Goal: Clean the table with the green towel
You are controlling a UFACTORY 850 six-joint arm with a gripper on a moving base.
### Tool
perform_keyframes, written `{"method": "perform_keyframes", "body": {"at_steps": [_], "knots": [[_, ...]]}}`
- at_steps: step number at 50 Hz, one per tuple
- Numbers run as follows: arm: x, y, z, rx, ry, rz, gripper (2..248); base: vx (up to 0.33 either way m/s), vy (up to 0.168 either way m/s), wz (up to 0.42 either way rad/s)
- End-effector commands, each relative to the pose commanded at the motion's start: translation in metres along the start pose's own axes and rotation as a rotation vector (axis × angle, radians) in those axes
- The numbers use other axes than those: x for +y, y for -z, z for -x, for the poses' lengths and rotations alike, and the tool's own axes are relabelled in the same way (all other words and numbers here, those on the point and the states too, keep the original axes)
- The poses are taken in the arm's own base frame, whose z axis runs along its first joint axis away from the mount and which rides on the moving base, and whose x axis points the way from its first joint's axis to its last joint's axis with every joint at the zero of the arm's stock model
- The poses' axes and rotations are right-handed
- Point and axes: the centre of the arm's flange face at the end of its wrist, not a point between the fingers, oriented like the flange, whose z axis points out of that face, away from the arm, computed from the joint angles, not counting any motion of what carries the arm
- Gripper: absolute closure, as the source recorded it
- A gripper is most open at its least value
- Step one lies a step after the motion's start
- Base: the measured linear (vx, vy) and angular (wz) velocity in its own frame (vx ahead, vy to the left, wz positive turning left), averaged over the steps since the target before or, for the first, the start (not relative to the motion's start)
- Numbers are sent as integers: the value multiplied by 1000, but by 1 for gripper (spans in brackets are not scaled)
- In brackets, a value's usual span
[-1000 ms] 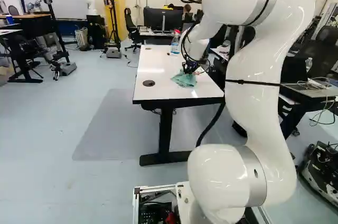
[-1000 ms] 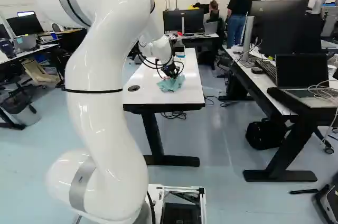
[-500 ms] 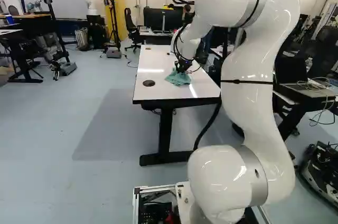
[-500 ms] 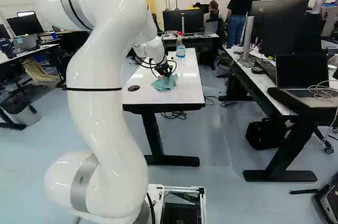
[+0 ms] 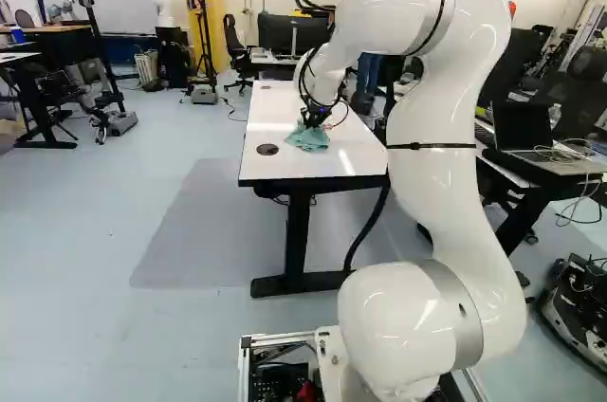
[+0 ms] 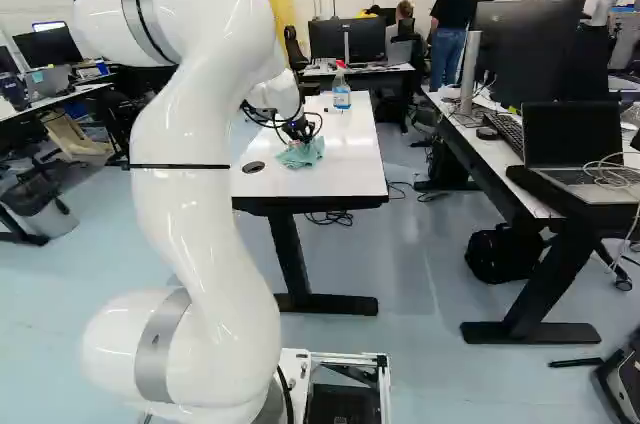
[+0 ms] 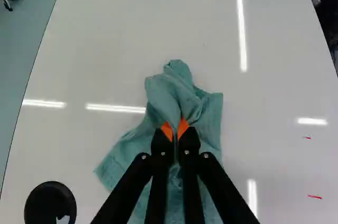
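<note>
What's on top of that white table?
A green towel, pinched in the jaws, a spray bottle, a round black cap and two small red marks. The patch of table beneath the towel is covered, so whatever is there cannot be seen.

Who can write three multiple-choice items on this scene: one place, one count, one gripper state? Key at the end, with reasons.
1. Where is the spray bottle?
A) On the floor
B) On the white table, beyond the green towel
C) Under the towel

2. How many red marks show on the table in the wrist view?
A) Two
B) Five
C) Eight

3. What is the gripper doing?
A) Hanging open and empty
B) Holding the bottle
C) Gripping the towel

Key:
1 B: the right base view shows it standing there.
2 A: two short marks, both on one side of the gripper.
3 C: towel cloth is pinched between the orange pads.
</note>
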Motion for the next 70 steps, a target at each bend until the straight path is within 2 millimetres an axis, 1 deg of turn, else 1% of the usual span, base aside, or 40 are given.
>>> {"method": "perform_keyframes", "body": {"at_steps": [8,20,36,45,54,62,70], "knots": [[-9,-8,-10,11,11,-8,219,0,0,0],[-18,-22,-25,31,21,-15,219,0,0,0],[-16,-39,-44,56,18,-13,219,0,0,0],[-7,-39,-44,56,8,-6,219,0,0,0],[6,-35,-40,50,-7,5,219,0,0,0],[6,-33,-40,53,-7,5,219,0,0,0],[6,-23,-42,61,-7,5,219,0,0,0]]}}
